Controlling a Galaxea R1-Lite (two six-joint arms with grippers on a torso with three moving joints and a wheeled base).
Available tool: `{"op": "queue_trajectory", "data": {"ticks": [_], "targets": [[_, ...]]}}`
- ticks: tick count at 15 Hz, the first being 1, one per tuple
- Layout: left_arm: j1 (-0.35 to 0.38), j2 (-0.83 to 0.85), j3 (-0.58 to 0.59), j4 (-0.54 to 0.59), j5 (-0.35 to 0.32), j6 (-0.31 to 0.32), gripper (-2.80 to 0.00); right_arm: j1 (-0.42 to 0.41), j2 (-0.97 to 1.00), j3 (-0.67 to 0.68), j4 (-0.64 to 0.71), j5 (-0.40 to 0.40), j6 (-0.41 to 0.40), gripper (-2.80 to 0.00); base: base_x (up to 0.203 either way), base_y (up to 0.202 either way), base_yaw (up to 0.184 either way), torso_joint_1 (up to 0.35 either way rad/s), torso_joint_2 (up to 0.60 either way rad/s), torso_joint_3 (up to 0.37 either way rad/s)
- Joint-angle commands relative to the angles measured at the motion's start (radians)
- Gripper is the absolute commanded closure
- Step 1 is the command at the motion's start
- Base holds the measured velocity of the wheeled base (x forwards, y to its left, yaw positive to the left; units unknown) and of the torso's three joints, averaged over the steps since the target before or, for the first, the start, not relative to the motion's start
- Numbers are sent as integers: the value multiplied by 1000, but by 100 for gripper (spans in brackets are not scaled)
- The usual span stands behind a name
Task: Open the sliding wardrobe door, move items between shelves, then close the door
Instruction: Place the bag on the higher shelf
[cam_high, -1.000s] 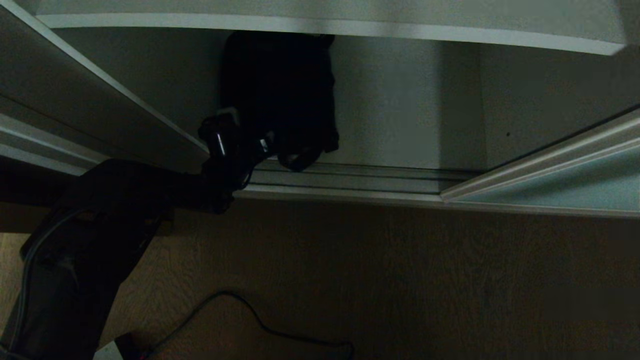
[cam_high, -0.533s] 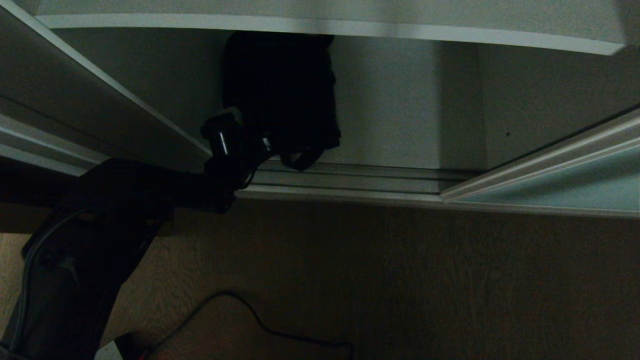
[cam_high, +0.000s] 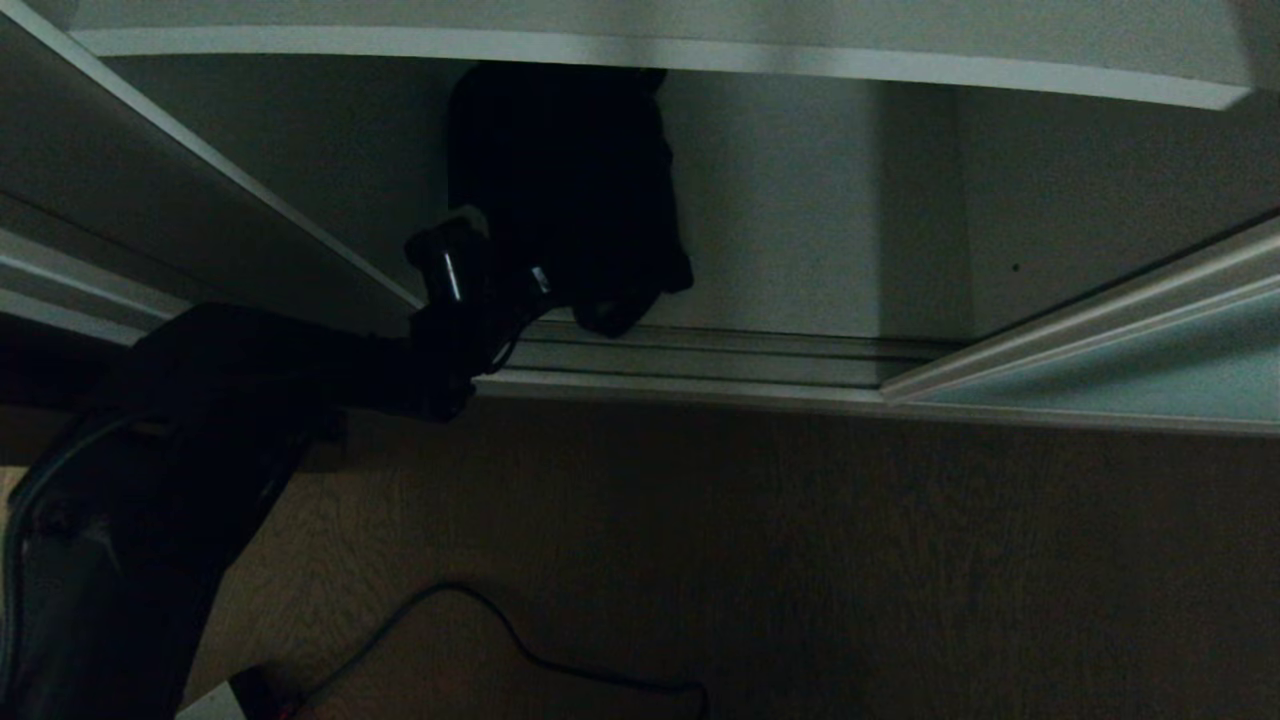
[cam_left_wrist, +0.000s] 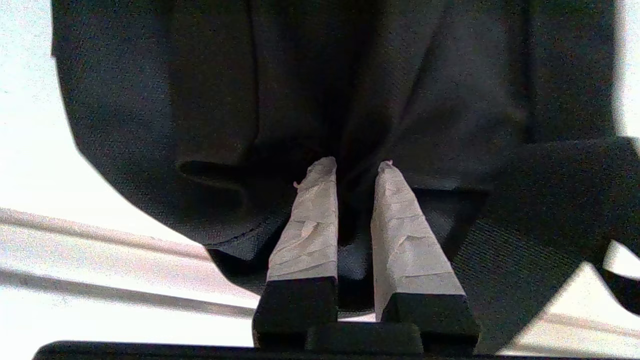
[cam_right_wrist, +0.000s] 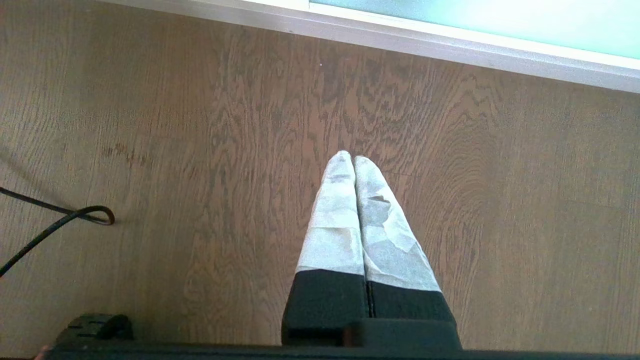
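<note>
A floppy all-black bag (cam_high: 565, 170) sits in the open wardrobe compartment, under a pale shelf (cam_high: 650, 48). My left gripper (cam_high: 548, 288) reaches in over the floor track at the bag's lower edge. In the left wrist view the gripper (cam_left_wrist: 356, 165) has its taped fingers (cam_left_wrist: 307, 225) nearly together, with a fold of the black bag (cam_left_wrist: 400, 90) pinched between them. The sliding wardrobe door (cam_high: 1150, 370), frosted blue-green glass in a silver frame, stands slid off to the right. My right gripper (cam_right_wrist: 352, 159) hangs shut and empty over the wooden floor, parked.
The ribbed silver floor track (cam_high: 720, 360) runs along the compartment's front. A pale side panel (cam_high: 150, 190) borders the opening on the left. A black cable (cam_high: 520, 640) lies on the wooden floor (cam_high: 800, 560); its loop (cam_right_wrist: 95, 215) also shows near the right gripper.
The left gripper's fingers have closed on the bag's lower edge. The left arm has risen slightly, and the bag's bottom has shifted a little up and to the right.
</note>
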Motion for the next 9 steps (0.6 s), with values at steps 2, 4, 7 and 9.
{"op": "queue_trajectory", "data": {"ticks": [2,4,7,9], "targets": [[-21,-112,74,9,2,-16,0,0,-2,0,0,0,0,0,0,0,0,0,0,0],[-48,-176,164,13,2,-21,0,0,-2,1,0,0,0,0,0,0,0,0,0,0],[-96,-267,292,12,5,-20,0,0,-2,0,0,0,0,0,0,0,0,0,0,0],[-121,-315,354,13,17,-16,0,0,-2,1,0,0,0,0,0,0,0,0,0,0]]}}
